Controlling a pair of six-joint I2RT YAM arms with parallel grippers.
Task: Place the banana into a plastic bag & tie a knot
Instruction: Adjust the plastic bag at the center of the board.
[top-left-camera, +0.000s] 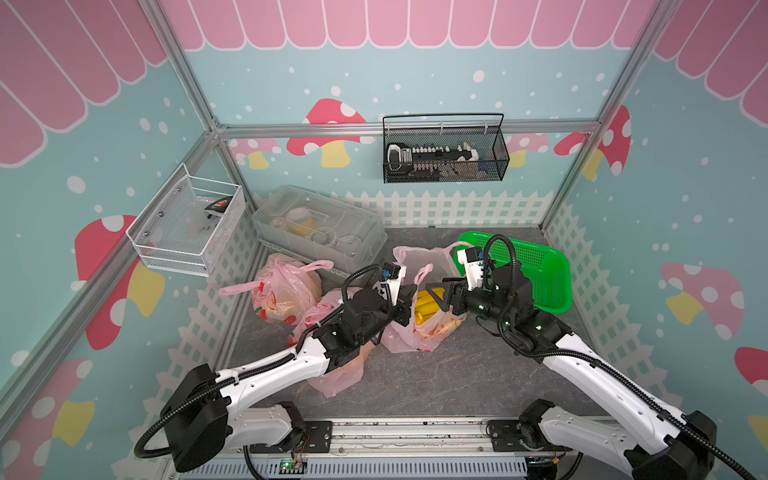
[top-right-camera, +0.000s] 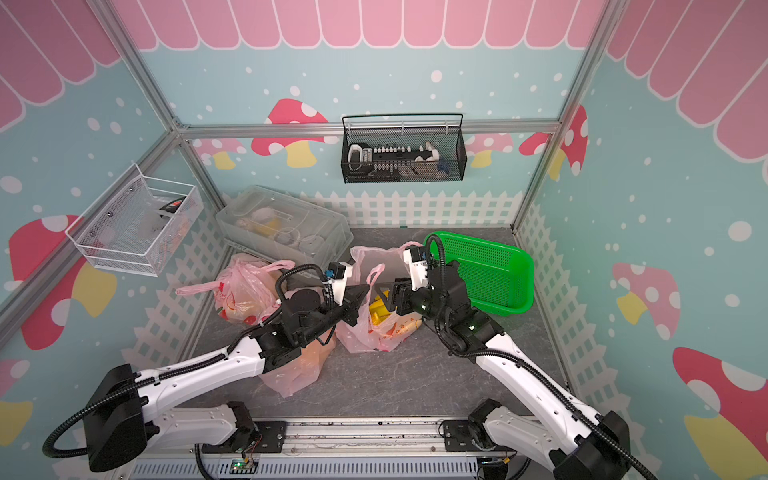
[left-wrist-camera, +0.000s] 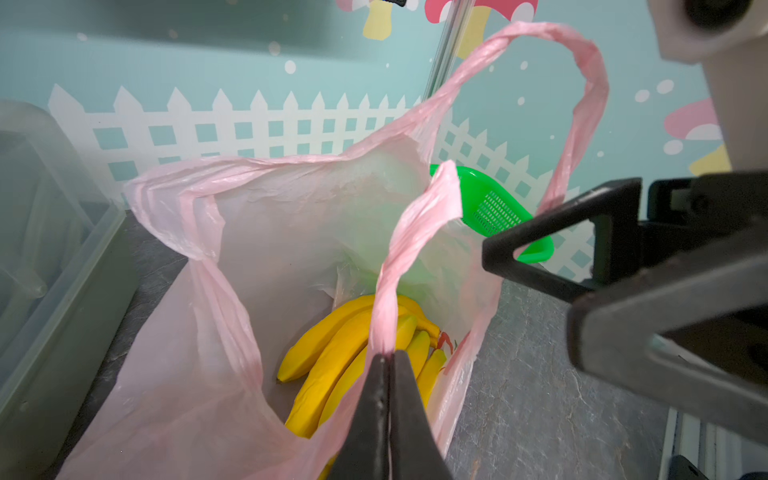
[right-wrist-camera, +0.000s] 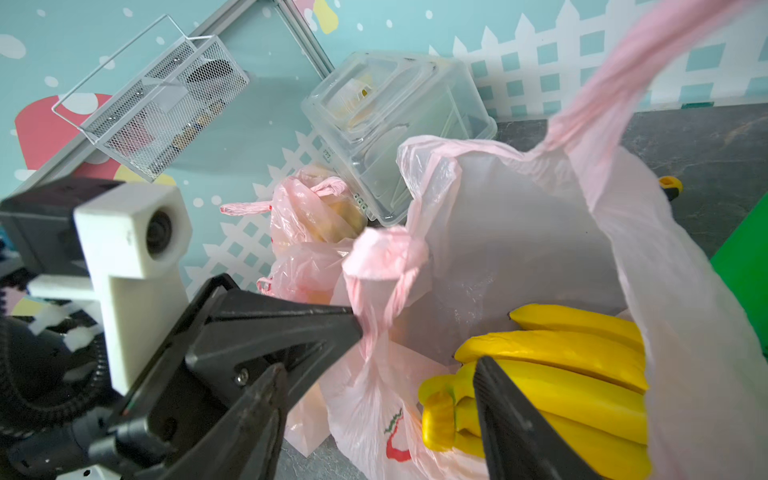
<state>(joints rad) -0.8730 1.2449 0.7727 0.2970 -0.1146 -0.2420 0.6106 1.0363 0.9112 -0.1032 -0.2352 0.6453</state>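
Note:
A pink plastic bag (top-left-camera: 409, 336) (top-right-camera: 370, 338) stands open mid-table with the yellow banana (top-left-camera: 424, 311) (left-wrist-camera: 332, 357) (right-wrist-camera: 561, 361) bunch inside. My left gripper (left-wrist-camera: 390, 355) (top-left-camera: 405, 297) is shut on the bag's near twisted handle (left-wrist-camera: 399, 266) and holds it up over the mouth. The bag's far handle (left-wrist-camera: 582, 83) loops upward, free. My right gripper (right-wrist-camera: 376, 365) (top-left-camera: 436, 293) is open at the bag's right rim, facing the left gripper. Its fingers are in open air above the bananas and grip nothing.
A green basket (top-left-camera: 540, 270) lies behind the right arm. A clear lidded box (top-left-camera: 320, 228) sits at the back left. Two other filled pink bags (top-left-camera: 282, 291) (top-left-camera: 340, 374) lie under and beside the left arm. Wire baskets (top-left-camera: 187, 224) (top-left-camera: 444, 149) hang on the walls.

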